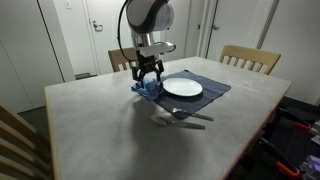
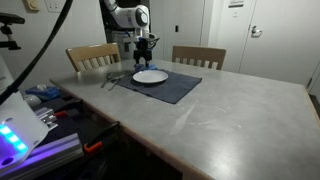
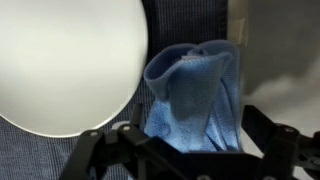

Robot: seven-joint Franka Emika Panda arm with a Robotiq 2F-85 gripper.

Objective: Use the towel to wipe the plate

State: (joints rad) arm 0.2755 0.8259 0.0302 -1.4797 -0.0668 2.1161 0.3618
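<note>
At the bottom edge of the wrist view, the fingers (image 3: 272,142) are cut off by the frame, and their tips are visible on either side of the bunched blue towel (image 3: 195,95). Dark linkages are seen on either side of the cloth, but whether it is clamped cannot be told. In an exterior view the fingers are too small for their gap to be read. There the towel (image 1: 150,88) is recorded as a blue heap directly under the arm, on a corner of the dark placemat (image 1: 210,90) and just beside the white plate (image 1: 183,88). The plate is cropped by the top and left edges of the wrist view, where only a plain white face is shown. It lies flat on the placemat, which is spread on the pale surface (image 1: 100,130). Metal cutlery (image 1: 182,117) is noted on the surface near the placemat's edge, though the individual pieces are hard to make out. Two wooden chairs (image 1: 250,58) are partly hidden behind the far side of the surface.
</note>
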